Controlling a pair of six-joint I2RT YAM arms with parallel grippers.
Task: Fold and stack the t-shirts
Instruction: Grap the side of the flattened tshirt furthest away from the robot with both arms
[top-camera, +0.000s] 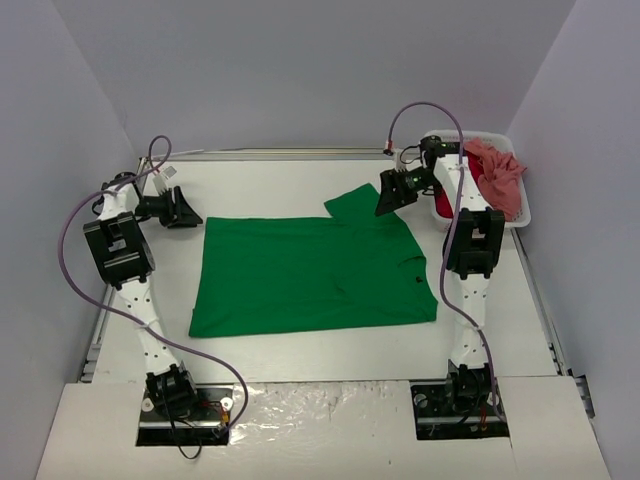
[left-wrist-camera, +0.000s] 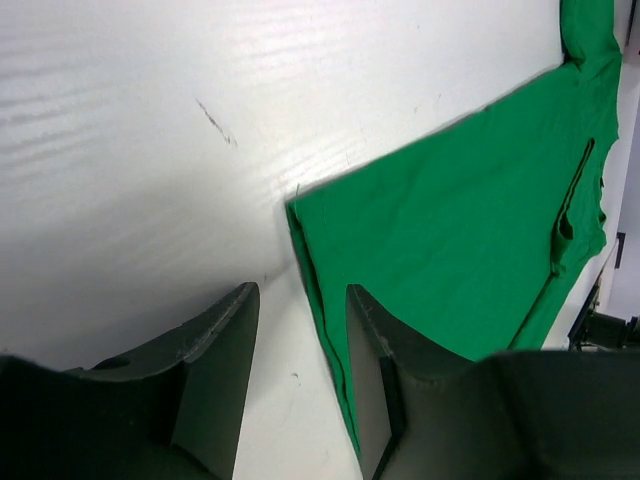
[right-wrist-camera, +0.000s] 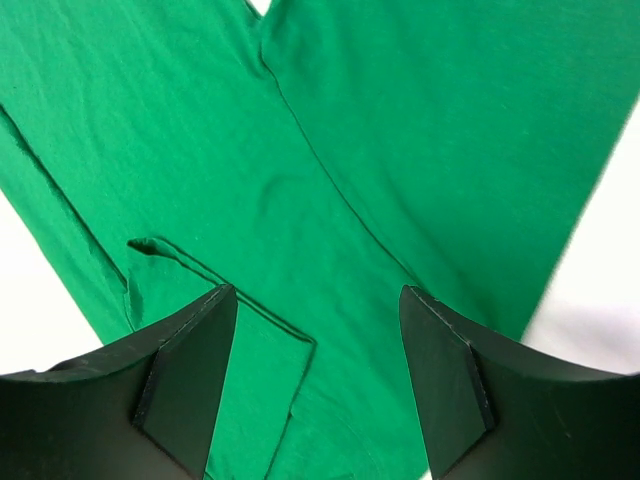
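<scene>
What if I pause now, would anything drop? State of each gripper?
Left gripper: open, empty, at the corner of the green t-shirt.
Right gripper: open, empty, over the green t-shirt.

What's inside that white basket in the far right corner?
A crumpled pink shirt lies on top, with some red cloth beside it. The right arm covers part of the basket, and anything beneath the pink shirt is hidden.

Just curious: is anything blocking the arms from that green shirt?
Nothing visible. The left end effector is open by a corner of the green t-shirt; the right end effector is open just above it.
</scene>
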